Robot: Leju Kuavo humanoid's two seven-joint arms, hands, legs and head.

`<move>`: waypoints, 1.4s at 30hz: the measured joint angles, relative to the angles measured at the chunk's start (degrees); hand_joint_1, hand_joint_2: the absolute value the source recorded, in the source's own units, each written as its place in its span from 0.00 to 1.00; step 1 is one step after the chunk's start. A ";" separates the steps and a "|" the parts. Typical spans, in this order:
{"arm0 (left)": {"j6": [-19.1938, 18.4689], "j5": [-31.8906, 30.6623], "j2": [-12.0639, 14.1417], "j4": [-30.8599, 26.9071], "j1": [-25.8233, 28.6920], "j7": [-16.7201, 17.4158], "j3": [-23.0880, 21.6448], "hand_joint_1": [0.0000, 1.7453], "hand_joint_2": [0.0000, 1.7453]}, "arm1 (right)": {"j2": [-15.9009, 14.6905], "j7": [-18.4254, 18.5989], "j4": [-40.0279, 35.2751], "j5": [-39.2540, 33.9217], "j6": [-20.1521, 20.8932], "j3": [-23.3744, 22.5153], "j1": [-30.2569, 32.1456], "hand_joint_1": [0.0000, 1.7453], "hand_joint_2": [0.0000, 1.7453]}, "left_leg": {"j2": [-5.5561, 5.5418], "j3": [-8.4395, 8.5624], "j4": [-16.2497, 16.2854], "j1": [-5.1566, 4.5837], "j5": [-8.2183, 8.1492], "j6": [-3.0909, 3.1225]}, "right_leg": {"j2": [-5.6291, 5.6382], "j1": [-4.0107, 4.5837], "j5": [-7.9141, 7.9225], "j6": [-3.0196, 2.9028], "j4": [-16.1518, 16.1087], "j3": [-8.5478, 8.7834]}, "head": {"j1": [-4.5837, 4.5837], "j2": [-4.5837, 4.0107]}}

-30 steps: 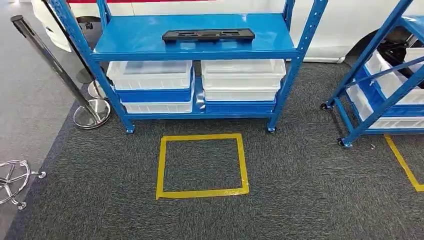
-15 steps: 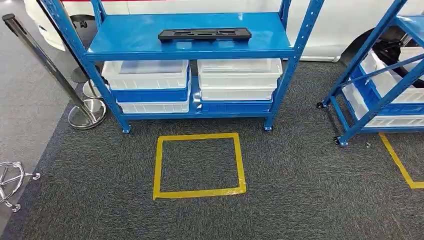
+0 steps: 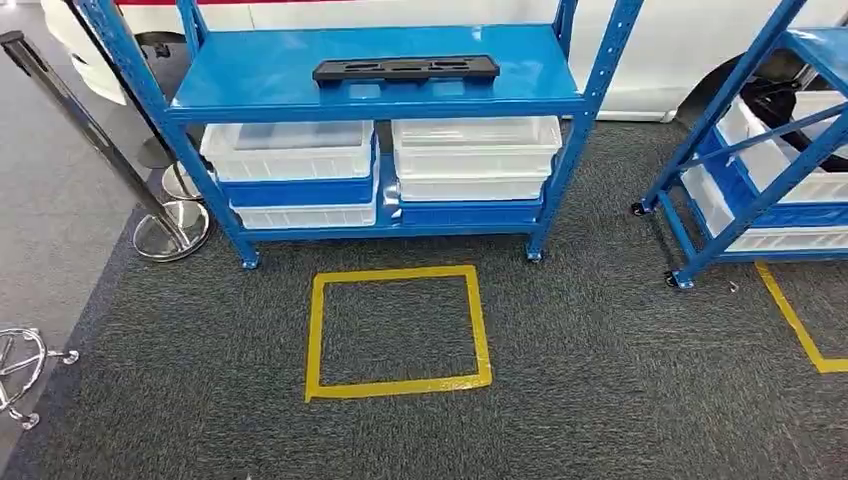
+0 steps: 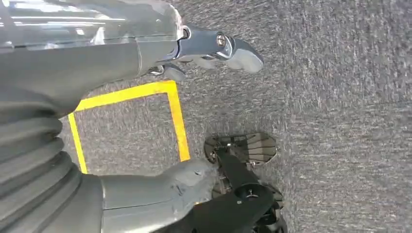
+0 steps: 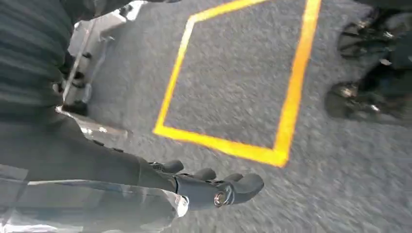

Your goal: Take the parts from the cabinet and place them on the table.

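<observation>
Left hand (image 4: pixel 145 121) hanging over carpet (image 3: pixel 600 380), fingers apart, holding nothing. Black part (image 3: pixel 405 68) lying flat near the front edge of the blue cabinet (image 3: pixel 380 100) top shelf. Right hand (image 5: pixel 194 187) likewise empty, fingers loosely spread.

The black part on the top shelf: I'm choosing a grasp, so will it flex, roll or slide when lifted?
The black part looks moulded with cut-outs, so probably stiff and fairly light. It lies flat and long, so unlikely to roll. The blue shelf looks glossy, so it may slide if nudged.
</observation>
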 joint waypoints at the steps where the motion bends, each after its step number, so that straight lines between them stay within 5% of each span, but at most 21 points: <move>1: 0.09 -0.74 -0.09 0.00 -0.07 -0.04 0.63 0.00 1.00 | 0.22 -0.22 0.13 0.92 0.00 -0.92 -0.30 0.00 1.00 | -0.02 0.09 0.01 -0.02 -0.07 -0.36 | 0.01 -0.23 0.29 -0.49 -0.43 0.06 | 0.00 0.00; 3: 0.33 -3.07 -0.57 0.11 -0.11 -0.35 2.11 0.00 1.00 | 0.66 -0.81 0.28 3.21 -0.04 -3.23 -0.98 0.00 1.00 | -0.47 -1.14 2.86 0.26 -2.44 -0.83 | -0.16 -0.59 0.71 -1.33 -0.91 0.29 | -0.04 0.00; 5: 0.70 -5.19 -0.87 0.64 -0.25 -0.55 3.64 0.00 1.00 | 1.01 -1.18 0.48 5.35 -0.07 -5.24 -1.66 0.00 1.00 | -0.55 -5.07 11.28 0.38 -6.90 -1.22 | -0.19 -0.52 0.70 -1.50 -0.88 0.10 | -0.04 0.00; 7: 1.14 -7.62 -1.35 1.36 -0.24 -0.90 5.49 0.00 1.00 | 1.40 -1.72 0.72 7.78 -0.09 -7.67 -2.31 0.00 1.00 | -0.55 -8.35 18.03 0.39 -8.69 -1.43 | -0.16 -0.40 0.64 -1.55 -0.83 0.11 | -0.04 0.00; 9: 1.47 -9.78 -1.73 2.01 -0.21 -1.09 7.29 0.00 1.00 | 1.90 -2.03 0.96 9.94 -0.22 -9.97 -3.04 0.00 1.00 | -0.55 -6.91 14.36 0.39 -5.27 -1.23 | 0.00 -0.39 0.54 -1.42 -0.71 0.25 | -0.04 0.00; 11: 2.01 -12.00 -1.99 2.45 -0.33 -1.53 8.76 0.00 1.00 | 2.44 -2.58 1.05 12.16 -0.35 -12.20 -3.79 0.00 1.00 | -0.55 -2.16 4.05 0.38 0.05 -0.78 | 0.07 -0.39 0.25 -1.10 -0.50 0.53 | -0.04 0.00; 12: 2.23 -13.04 -2.16 2.76 -0.39 -1.77 9.51 0.00 0.00 | 2.60 -2.84 1.11 13.20 -0.48 -13.22 -4.11 0.00 0.00 | -0.63 -0.79 1.00 0.29 -0.11 -0.42 | 0.06 -0.26 0.07 -0.81 -0.37 0.45 | -0.02 0.00; 16: 3.24 -17.67 -3.13 4.24 -0.74 -2.97 13.21 0.00 0.00 | 3.43 -4.24 1.31 17.86 -0.96 -18.05 -5.93 0.00 0.00 | -0.66 -1.06 0.50 -0.22 0.17 0.66 | 0.03 -0.15 0.24 0.58 -0.60 0.47 | -0.02 0.00; 18: 3.63 -19.94 -3.60 4.87 -0.97 -3.76 14.97 0.00 0.00 | 3.60 -5.28 1.40 20.10 -1.20 -20.36 -7.00 0.00 0.00 | -0.59 -0.68 -0.21 0.19 0.79 1.68 | 0.02 -0.35 -1.24 1.09 1.09 -0.07 | 0.00 0.00; 21: 3.89 -23.18 -4.22 5.95 -1.44 -5.01 17.38 0.00 0.00 | 4.44 -7.30 1.51 23.30 -1.49 -23.14 -9.26 0.00 0.00 | -0.51 -0.96 -0.18 -0.02 0.81 2.19 | 0.03 -0.37 -7.78 1.54 13.64 -6.30 | -0.02 0.00; 22: 3.89 -24.29 -4.33 6.40 -1.58 -5.48 18.23 0.00 0.00 | 4.74 -8.06 1.55 24.36 -1.68 -24.03 -10.03 0.00 0.00 | -0.49 -0.97 -0.15 -0.12 0.80 2.22 | 0.02 -0.37 -8.30 1.59 16.61 -7.94 | 0.00 0.00; 24: 3.91 -26.30 -4.74 7.19 -1.82 -6.27 19.69 0.00 0.00 | 5.20 -9.37 1.57 26.24 -1.99 -25.63 -11.54 0.00 0.00 | -0.53 -0.82 -0.12 -0.21 0.78 2.21 | 0.02 -0.36 -5.30 1.42 14.56 -7.30 | 0.00 0.00; 26: 3.96 -28.34 -5.16 7.81 -2.13 -7.11 20.99 0.00 0.00 | 5.53 -10.78 1.57 28.11 -2.12 -27.30 -13.21 0.00 0.00 | -0.67 -0.53 -0.09 -0.32 0.70 2.09 | 0.02 -0.20 0.23 0.73 4.90 -2.75 | 0.00 0.00; 27: 3.98 -29.32 -5.48 8.13 -2.24 -7.59 21.75 0.00 0.00 | 5.64 -11.52 1.57 29.03 -2.19 -28.13 -14.07 0.00 0.00 | -0.68 -0.51 -0.08 -0.31 0.62 1.97 | 0.01 -0.02 1.40 0.11 0.53 -0.87 | 0.02 0.00; 30: 4.04 -32.62 -5.94 9.36 -2.86 -8.92 24.12 0.00 0.00 | 6.51 -14.06 1.57 31.98 -2.54 -30.86 -16.90 0.00 0.00 | -0.63 -0.88 0.06 -0.55 0.60 1.13 | 0.01 0.46 1.12 -0.29 -0.17 -0.86 | 0.00 0.00; 31: 4.04 -33.66 -6.19 9.66 -3.08 -9.48 24.89 0.00 0.00 | 6.97 -14.95 1.57 32.89 -2.82 -31.53 -17.81 0.00 1.00 | -0.60 -0.80 -0.08 -0.51 0.75 0.86 | 0.03 0.51 1.21 -0.51 -0.26 -0.89 | -0.02 0.00; 33: 3.87 -35.29 -6.36 10.03 -3.39 -10.49 26.08 0.00 0.00 | 7.80 -17.19 1.53 34.83 -3.34 -31.75 -19.80 0.00 1.00 | -0.81 -1.20 1.06 -0.50 -0.22 0.15 | -0.15 -0.21 1.88 -1.29 -1.29 -0.57 | -0.02 0.00; 34: 3.65 -35.95 -6.51 10.28 -3.66 -10.93 26.69 0.00 0.00 | 8.26 -18.25 1.51 35.76 -3.63 -31.75 -21.06 0.00 1.00 | -0.84 -2.58 3.78 -0.37 -2.12 -0.13 | -0.19 -0.27 1.98 -1.71 -1.30 -0.68 | -0.07 0.00; 37: 2.75 -37.49 -6.91 11.13 -4.32 -12.26 28.46 0.00 0.00 | 9.88 -21.05 1.14 38.97 -5.14 -31.14 -24.85 0.00 1.00 | -0.84 -8.95 16.89 0.18 -7.61 -0.86 | -0.17 -0.18 2.01 -1.81 -1.19 -0.94 | -0.04 0.00; 39: 2.34 -38.23 -7.10 11.48 -4.53 -13.09 29.55 0.00 0.00 | 10.90 -22.03 0.90 41.30 -6.51 -29.59 -26.71 0.00 1.00 | -0.81 -8.94 16.46 0.50 -5.41 -1.18 | -0.15 -0.23 1.95 -1.73 -1.05 -0.82 | -0.04 0.00; 42: 1.88 -38.48 -7.19 11.78 -5.09 -14.34 30.98 0.00 0.00 | 12.33 -22.38 0.30 44.35 -8.92 -26.46 -28.78 0.00 1.00 | -0.79 -2.54 2.49 0.86 1.86 -1.12 | -0.09 -0.35 1.53 -1.08 -0.46 -0.82 | -0.04 0.00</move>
